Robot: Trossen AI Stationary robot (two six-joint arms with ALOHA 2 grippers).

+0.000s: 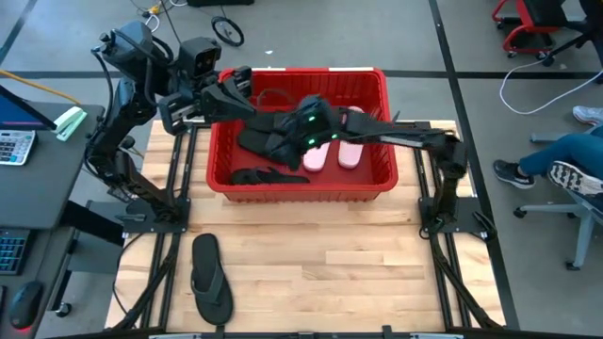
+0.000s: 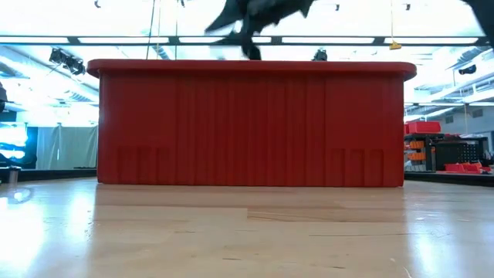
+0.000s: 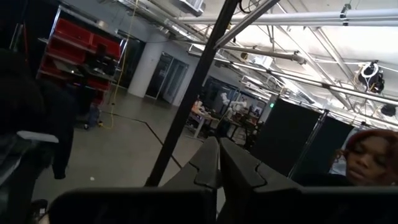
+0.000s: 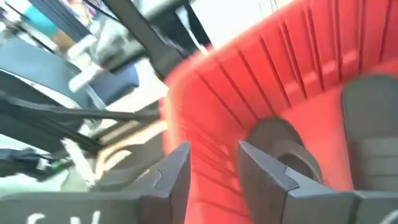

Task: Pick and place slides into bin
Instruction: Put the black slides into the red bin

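Looking down from the high view, the red bin sits toward the far side of the wooden table, and most of the slides are already in it: a pair of pale pink slides lying side by side right of the middle, black slides piled left of them, and another dark one along the near wall. One black flip-flop is out on the table, well apart from the bin, near the front left edge. The right gripper is reaching in over the middle of the bin, and from the right wrist view its fingers stand apart with red wall showing between them, nothing pinched, so it's let go; a dark slide lies just beyond the fingertips against the ribbed inside wall. The left gripper is parked over the bin's far left corner, and its wrist camera looks out into the room with the two fingers pressed together on nothing, so it's clenched empty. That view also catches part of a person at the edge of the shot. The low view mostly shows the bin's long red side with the dark arm stuff poking above the rim. A person's legs and sneakers sit off to the right of the table.
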